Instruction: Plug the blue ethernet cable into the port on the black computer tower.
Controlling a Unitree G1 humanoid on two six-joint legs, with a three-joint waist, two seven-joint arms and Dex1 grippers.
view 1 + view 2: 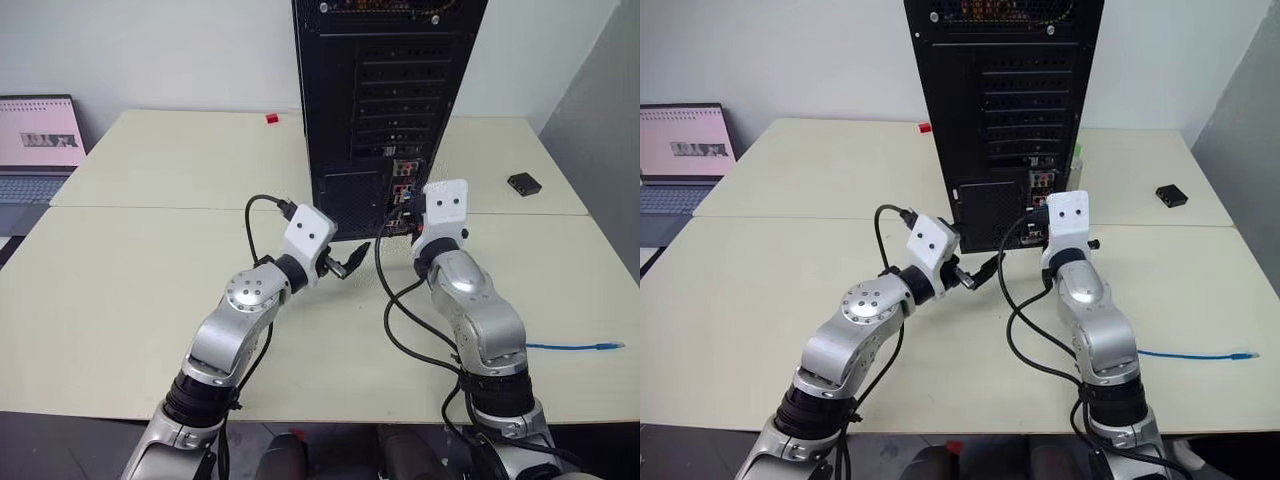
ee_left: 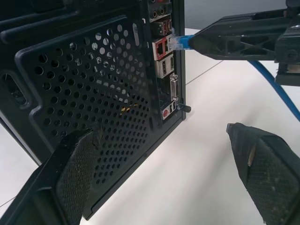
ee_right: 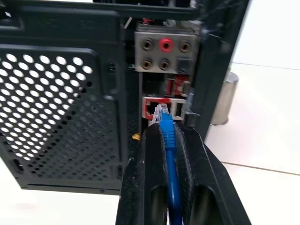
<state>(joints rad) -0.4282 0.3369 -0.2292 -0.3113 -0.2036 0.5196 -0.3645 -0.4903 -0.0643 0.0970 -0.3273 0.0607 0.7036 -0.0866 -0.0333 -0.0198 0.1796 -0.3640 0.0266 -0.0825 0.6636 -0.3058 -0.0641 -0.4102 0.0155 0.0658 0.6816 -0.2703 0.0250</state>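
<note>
Big black computer tower [image 1: 385,100] sits top centre on the cream table [image 1: 150,290], laptop [image 1: 35,150] at the far left edge. Right gripper [image 3: 164,123] is clamped on the blue ethernet cable [image 3: 169,154], plug right at the red-framed port [image 3: 151,108]. Left gripper [image 2: 173,164] hangs wide open, holding nothing, beside the mesh vent [image 2: 89,93]. Small black box [image 1: 523,183] right, tiny red block [image 1: 271,119] behind.

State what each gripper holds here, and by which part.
The right gripper pinches the blue ethernet cable just behind its clear plug, which sits at the black computer tower's port. The left gripper is open and holds nothing.
</note>
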